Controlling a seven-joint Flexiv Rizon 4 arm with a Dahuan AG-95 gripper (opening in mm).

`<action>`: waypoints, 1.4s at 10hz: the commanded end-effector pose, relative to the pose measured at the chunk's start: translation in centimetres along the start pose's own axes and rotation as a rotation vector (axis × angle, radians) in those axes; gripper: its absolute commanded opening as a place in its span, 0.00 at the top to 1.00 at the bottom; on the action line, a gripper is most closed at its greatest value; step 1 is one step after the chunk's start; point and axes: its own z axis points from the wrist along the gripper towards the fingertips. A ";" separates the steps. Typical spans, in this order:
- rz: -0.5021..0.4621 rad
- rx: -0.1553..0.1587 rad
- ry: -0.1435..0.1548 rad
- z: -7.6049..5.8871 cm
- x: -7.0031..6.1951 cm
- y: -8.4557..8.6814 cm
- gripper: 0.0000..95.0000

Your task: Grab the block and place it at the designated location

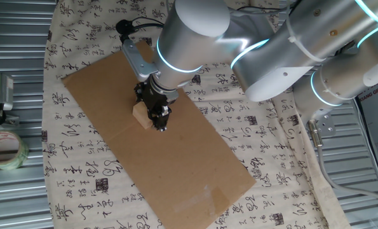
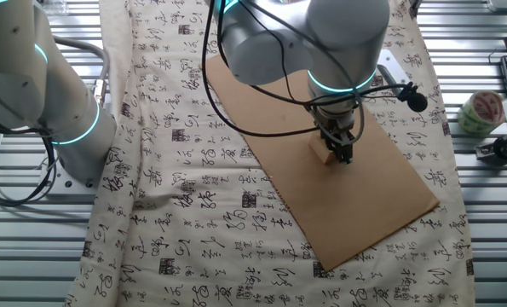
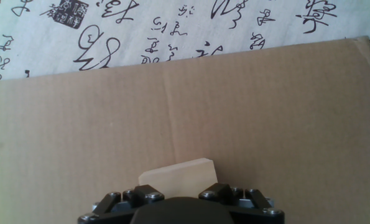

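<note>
The block is a small tan wooden cube resting on the brown cardboard sheet, near the sheet's middle. My gripper points straight down with its black fingers on either side of the cube, not shut on it. The other fixed view shows the block at the gripper, resting on the cardboard. In the hand view the block's pale top sits between the finger bases of the gripper, with bare cardboard beyond. The designated location is hidden or out of view.
A white cloth with black calligraphy covers the table under the cardboard. A roll of clear tape lies off the cloth on the metal slats; the other fixed view shows this tape roll at the right edge. The arm's large grey links hang over the table.
</note>
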 end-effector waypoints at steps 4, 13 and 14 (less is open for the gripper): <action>0.008 -0.003 0.005 -0.1 0.0 0.0 0.00; 0.047 -0.029 0.055 -6.2 -0.2 1.1 0.00; 0.057 -0.038 0.052 -6.9 -0.1 1.4 0.00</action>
